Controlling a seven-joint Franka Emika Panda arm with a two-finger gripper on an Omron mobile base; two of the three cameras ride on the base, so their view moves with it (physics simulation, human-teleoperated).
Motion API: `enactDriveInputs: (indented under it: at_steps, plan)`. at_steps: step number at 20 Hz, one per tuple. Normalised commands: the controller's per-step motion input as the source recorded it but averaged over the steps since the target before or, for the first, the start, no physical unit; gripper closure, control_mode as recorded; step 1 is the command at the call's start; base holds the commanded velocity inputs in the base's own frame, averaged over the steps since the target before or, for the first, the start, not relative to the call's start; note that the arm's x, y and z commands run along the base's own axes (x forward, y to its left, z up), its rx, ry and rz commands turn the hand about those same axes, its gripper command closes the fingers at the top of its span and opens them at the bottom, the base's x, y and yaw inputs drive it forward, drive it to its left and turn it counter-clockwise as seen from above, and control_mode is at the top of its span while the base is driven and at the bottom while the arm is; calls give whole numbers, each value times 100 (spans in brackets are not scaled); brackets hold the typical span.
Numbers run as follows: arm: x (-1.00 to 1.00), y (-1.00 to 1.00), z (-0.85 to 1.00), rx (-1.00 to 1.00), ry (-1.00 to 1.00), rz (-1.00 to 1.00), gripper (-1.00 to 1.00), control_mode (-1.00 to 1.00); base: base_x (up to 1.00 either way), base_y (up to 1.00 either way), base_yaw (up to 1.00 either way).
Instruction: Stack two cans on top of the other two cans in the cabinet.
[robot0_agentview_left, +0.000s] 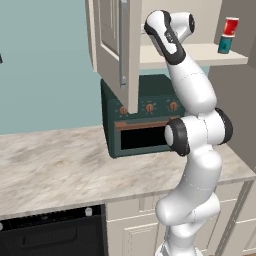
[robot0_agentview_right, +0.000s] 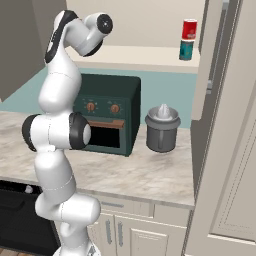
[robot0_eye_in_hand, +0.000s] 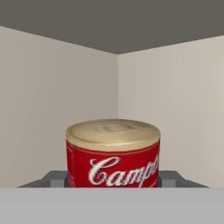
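Hand view: a red can stands close in front of the camera, upright, pale top showing, white script on its red side; dark finger tips flank it left and right, pressed against its sides; the gripper pinches this can; cream cabinet walls meet in a corner behind it
Left base view: arm rises from the lower right and reaches up into the cabinet; its hand is hidden behind the open door; a second red can sits on a teal can at the right end of the shelf
Right base view: the same stack, red can on teal can, stands at the right end of the shelf, well apart from the arm
Counter: green oven under the shelf; grey juicer just right of the oven
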Motion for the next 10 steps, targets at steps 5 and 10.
enactDriveInputs:
  at_steps: [5, 10]
  plan:
    - [0, 0, 0, 0, 0, 0, 100, -100, 0, 0, 0]
    - [0, 0, 0, 0, 0, 0, -100, -100, 0, 0, 0]
